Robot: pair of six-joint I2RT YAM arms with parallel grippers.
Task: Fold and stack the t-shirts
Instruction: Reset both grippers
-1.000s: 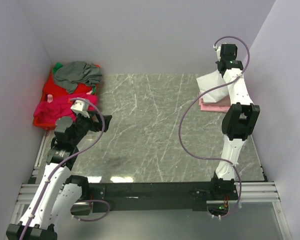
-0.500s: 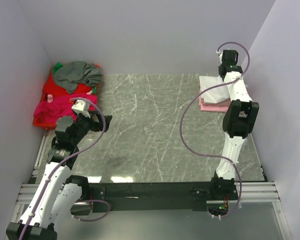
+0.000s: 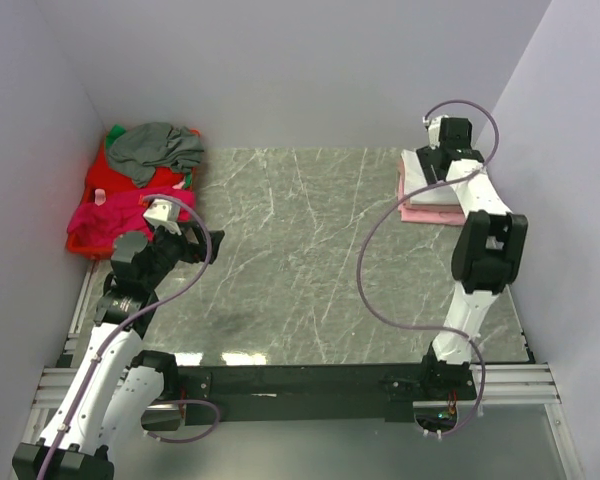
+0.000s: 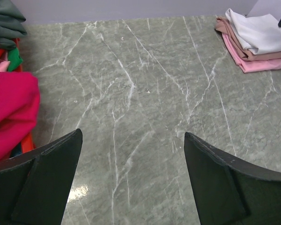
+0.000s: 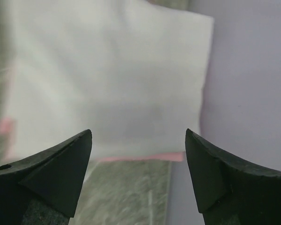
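Right gripper [image 5: 136, 136]: my fingers spread wide, nothing between them, close over folded white t-shirt [image 5: 107, 70]. Pink t-shirt [image 5: 131, 158] edge shows beneath it. View blurred.

Left gripper [image 4: 132, 136]: fingers also apart, empty, over bare table [image 4: 140, 93]. Magenta t-shirt [image 4: 9, 112] just to its left, grey t-shirt [image 4: 7, 23] beyond, heaped in red basket [image 3: 98, 178]. Folded stack far ahead-right.

Open tabletop [image 3: 300, 250] runs between the heaped basket [image 3: 94, 182] and folded t-shirts [image 4: 255, 47].

Nothing legible is showing in any view: no lettering, numbers, brands or signs. Folded white cotton t-shirt [image 5: 107, 79] is appearing blank, blurred.
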